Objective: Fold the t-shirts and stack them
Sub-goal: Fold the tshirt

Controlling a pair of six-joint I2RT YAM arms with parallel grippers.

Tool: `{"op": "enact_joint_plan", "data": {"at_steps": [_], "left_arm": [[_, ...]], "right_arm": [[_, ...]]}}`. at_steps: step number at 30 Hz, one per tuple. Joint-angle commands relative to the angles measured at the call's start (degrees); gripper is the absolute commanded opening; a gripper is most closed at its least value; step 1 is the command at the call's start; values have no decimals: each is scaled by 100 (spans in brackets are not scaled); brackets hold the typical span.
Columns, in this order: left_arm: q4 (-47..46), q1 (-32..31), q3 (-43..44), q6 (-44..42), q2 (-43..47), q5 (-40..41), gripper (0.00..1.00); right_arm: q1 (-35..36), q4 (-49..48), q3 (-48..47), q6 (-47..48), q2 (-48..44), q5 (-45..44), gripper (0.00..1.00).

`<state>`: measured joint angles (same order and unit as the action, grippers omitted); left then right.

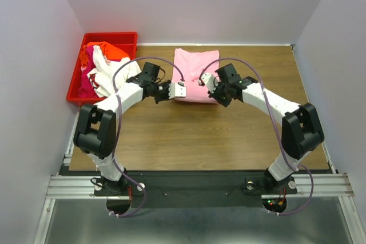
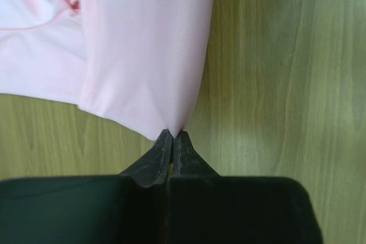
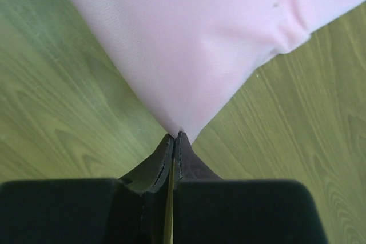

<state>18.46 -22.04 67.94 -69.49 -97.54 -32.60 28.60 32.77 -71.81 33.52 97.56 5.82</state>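
Note:
A light pink t-shirt (image 1: 193,72) lies partly folded at the back middle of the wooden table. My left gripper (image 1: 178,91) is shut on its near left corner; in the left wrist view the cloth (image 2: 143,55) is pinched at the fingertips (image 2: 173,135). My right gripper (image 1: 206,84) is shut on the near right corner, where the pink cloth (image 3: 200,44) tapers into the closed tips (image 3: 175,136). More t-shirts, white, orange-red and magenta (image 1: 102,64), lie heaped in the bin.
A red plastic bin (image 1: 75,90) stands at the back left corner of the table (image 1: 194,141). White walls close in on the left, back and right sides.

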Motion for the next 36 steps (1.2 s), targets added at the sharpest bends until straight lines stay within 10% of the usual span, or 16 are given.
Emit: {"op": "enact_joint_plan", "data": {"at_steps": [1, 22, 36], "left_arm": [[614, -98, -193, -107, 700, -168, 0], [2083, -1426, -2190, -302, 3830, -511, 0], [1942, 6, 769, -776, 800, -712, 1]], "right_arm": [[40, 563, -44, -100, -605, 155, 0], [357, 3437, 618, 682, -2057, 2353, 1], [-872, 3244, -2334, 1868, 901, 2028, 1]]}}
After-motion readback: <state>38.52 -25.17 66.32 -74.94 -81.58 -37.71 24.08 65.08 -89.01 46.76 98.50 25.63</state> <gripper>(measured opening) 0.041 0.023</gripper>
